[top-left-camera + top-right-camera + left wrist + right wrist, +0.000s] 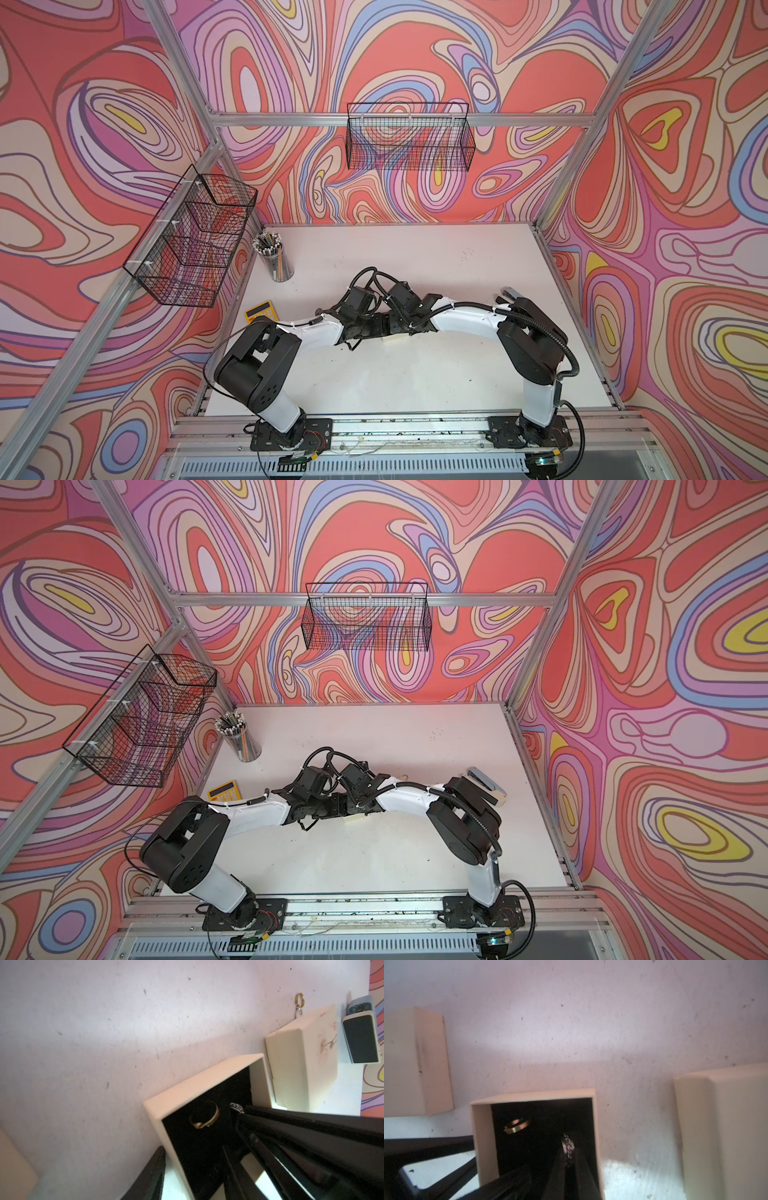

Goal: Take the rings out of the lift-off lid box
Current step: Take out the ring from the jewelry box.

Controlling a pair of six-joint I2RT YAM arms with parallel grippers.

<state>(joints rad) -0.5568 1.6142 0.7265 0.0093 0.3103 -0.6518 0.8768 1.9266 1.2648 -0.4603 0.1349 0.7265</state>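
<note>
Open box (154, 1120): cream walls, black lining.
Plain ring (215, 1116): brassy-yellow sheen.
Speckled ring (569, 1147): silvery, dark flecks along the band.
Closed box (307, 1059): cream, faint brown floral print on top.
Tabletop (415, 257): white, scattered dark specks.
Calculator (258, 312), near the tabletop's left edge: yellow.
Wire baskets (409, 141): black.
Arms (316, 332): white shells, black joints.
Frame rails (291, 120): bare silver-grey.
Walls (415, 54): swirling bands of coral, lilac, blue, cream, yellow.

Matt cream card on the box (207, 1084), soft black velvety lining (197, 1147) inside, a smooth gold-toned ring (216, 1114) and a pebbly silvery ring (568, 1146), both shiny metal, over a scuffed, speckled matt white table (104, 1043).
</note>
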